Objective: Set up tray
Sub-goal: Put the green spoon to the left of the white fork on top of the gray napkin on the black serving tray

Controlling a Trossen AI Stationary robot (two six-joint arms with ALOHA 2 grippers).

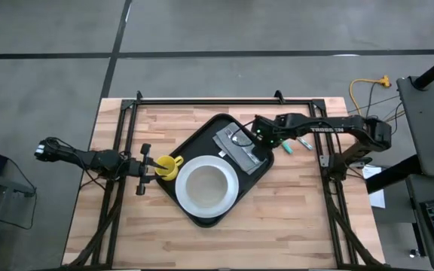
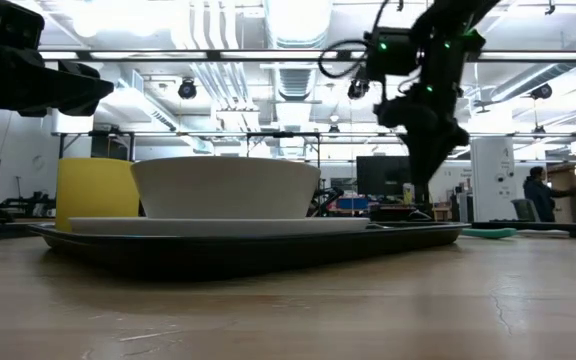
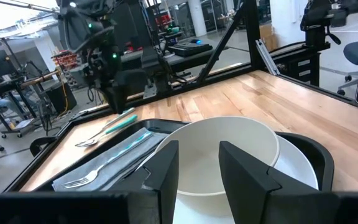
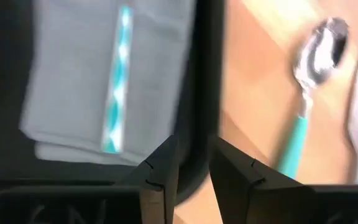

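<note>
The black tray (image 1: 202,143) lies askew mid-table. On it rest a white plate (image 1: 234,177) with a white bowl (image 1: 206,186), a yellow cup (image 1: 170,167) at its left edge, and a grey napkin (image 1: 241,150) bearing a teal-handled fork (image 4: 115,81). A teal spoon (image 1: 286,144) and a knife (image 1: 305,141) lie on the wood just right of the tray. My left gripper (image 1: 154,166) is open, raised above the cup (image 2: 93,190) and facing the bowl (image 3: 229,155). My right gripper (image 1: 261,137) is nearly closed, pointing down over the tray's right rim (image 4: 207,74), between napkin and spoon (image 4: 312,68).
A black frame (image 1: 224,102) runs along the table's far edge and down both sides. Bare wood lies in front of the tray toward the near edge. A person (image 2: 536,195) stands far off in the room behind.
</note>
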